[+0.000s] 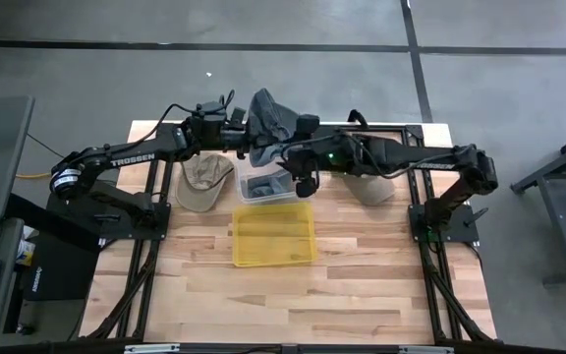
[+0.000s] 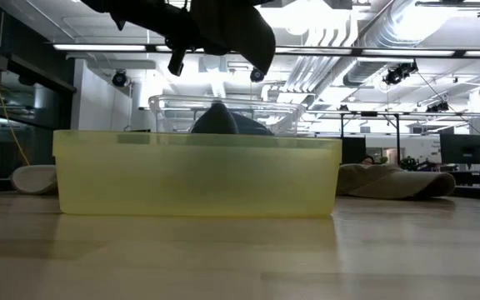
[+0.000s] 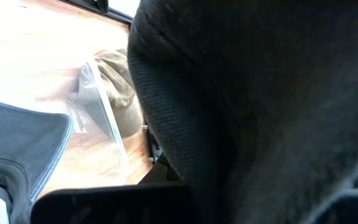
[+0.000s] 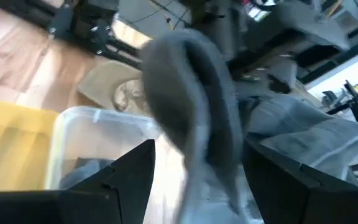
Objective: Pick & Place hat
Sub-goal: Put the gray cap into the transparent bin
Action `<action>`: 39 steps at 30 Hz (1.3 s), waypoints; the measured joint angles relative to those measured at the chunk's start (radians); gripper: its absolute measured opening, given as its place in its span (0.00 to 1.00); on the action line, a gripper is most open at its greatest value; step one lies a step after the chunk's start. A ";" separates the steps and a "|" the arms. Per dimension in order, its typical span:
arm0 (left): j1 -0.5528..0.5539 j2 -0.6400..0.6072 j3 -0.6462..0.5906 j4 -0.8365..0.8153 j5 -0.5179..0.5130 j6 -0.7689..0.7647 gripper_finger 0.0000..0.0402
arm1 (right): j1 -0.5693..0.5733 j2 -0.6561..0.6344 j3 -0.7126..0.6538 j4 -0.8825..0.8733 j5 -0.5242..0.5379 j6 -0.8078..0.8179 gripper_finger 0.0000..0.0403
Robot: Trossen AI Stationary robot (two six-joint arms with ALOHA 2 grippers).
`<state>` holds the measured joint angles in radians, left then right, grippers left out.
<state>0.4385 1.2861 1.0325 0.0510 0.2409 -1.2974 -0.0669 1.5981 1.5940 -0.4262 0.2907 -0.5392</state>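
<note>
A pale wooden worktop (image 1: 293,295) is standing on a grey concrete floor, and only the low view is showing the room behind it: bright ceiling lights, ducts and monitors.

Nearest the front edge, a yellow bin (image 1: 274,235) is sitting on the wood; in the low view (image 2: 197,173) it is filling the middle of the picture. Just behind it, touching or nearly so, a clear bin (image 1: 266,184) is holding a dark grey hat (image 1: 261,185), whose crown is rising above the yellow rim in the low view (image 2: 219,119).

Above the clear bin, the two arms are meeting over a second dark grey hat (image 1: 268,120). From above it is hanging between the arm tips at the worktop's far side; from table height it is showing as a dark mass (image 2: 223,29) well clear of the bins. The left gripper (image 1: 247,131) is having its jaws closed on this hat, which is filling the left wrist view (image 3: 260,106) as dark fabric. The right gripper (image 1: 301,167) is having its jaws standing wide apart; its wrist view is showing the grey hat (image 4: 197,118) hanging in front of the two dark fingers (image 4: 132,171), not gripped by them.

Farther back, a tan hat (image 1: 204,181) is lying left of the clear bin, and a beige hat (image 1: 371,189) is lying to its right under the right arm.
</note>
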 joint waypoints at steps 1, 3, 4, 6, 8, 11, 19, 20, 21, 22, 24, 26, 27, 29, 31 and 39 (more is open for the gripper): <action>0.000 0.000 0.000 0.000 0.000 0.003 0.00 | -0.006 0.001 0.000 0.007 -0.001 0.000 0.58; 0.000 0.000 0.000 -0.001 0.004 0.006 0.00 | -0.016 0.002 0.000 0.005 0.014 0.000 0.58; 0.000 0.000 0.000 0.000 0.005 0.006 0.00 | -0.019 0.002 0.000 0.009 0.016 0.000 0.58; 0.000 0.000 0.000 0.000 0.008 0.006 0.00 | -0.028 0.003 0.000 0.017 0.002 0.001 0.58; 0.000 0.000 0.000 0.000 0.008 0.006 0.00 | -0.038 0.003 0.002 0.019 -0.032 0.018 0.58; 0.000 0.000 0.000 0.001 0.010 0.010 0.00 | -0.049 0.017 0.002 0.017 -0.071 0.043 0.58; 0.000 0.000 0.000 0.001 0.012 0.018 0.00 | -0.051 0.034 0.002 -0.030 -0.060 0.073 0.50; 0.000 0.000 0.000 0.000 0.012 0.018 0.00 | -0.051 0.034 0.002 -0.032 -0.050 0.085 0.48; 0.000 0.000 0.000 0.000 0.013 0.018 0.00 | -0.051 0.034 0.002 -0.035 -0.037 0.097 0.46; 0.000 0.000 0.000 0.000 0.012 0.018 0.00 | -0.051 0.034 0.002 -0.037 -0.027 0.107 0.43; 0.000 0.000 0.000 0.000 0.012 0.020 0.00 | -0.051 0.034 0.002 -0.038 -0.009 0.119 0.37; 0.000 0.000 0.000 0.000 0.011 0.031 0.00 | -0.051 0.034 0.002 -0.042 -0.009 0.123 0.31; 0.000 0.000 0.000 0.000 0.011 0.035 0.00 | -0.051 0.034 0.002 -0.046 -0.009 0.129 0.27; 0.000 0.000 0.000 0.000 0.012 0.037 0.00 | -0.051 0.034 0.002 -0.049 -0.008 0.141 0.19; 0.000 0.000 0.000 -0.001 0.012 0.050 0.00 | -0.051 0.034 0.002 -0.051 -0.005 0.146 0.10; 0.000 0.001 0.000 -0.003 0.034 0.138 0.00 | -0.051 0.032 0.002 -0.059 -0.024 0.195 0.06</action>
<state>0.4385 1.2869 1.0325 0.0483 0.2745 -1.1592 -0.1181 1.6306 1.5963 -0.4851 0.2664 -0.3442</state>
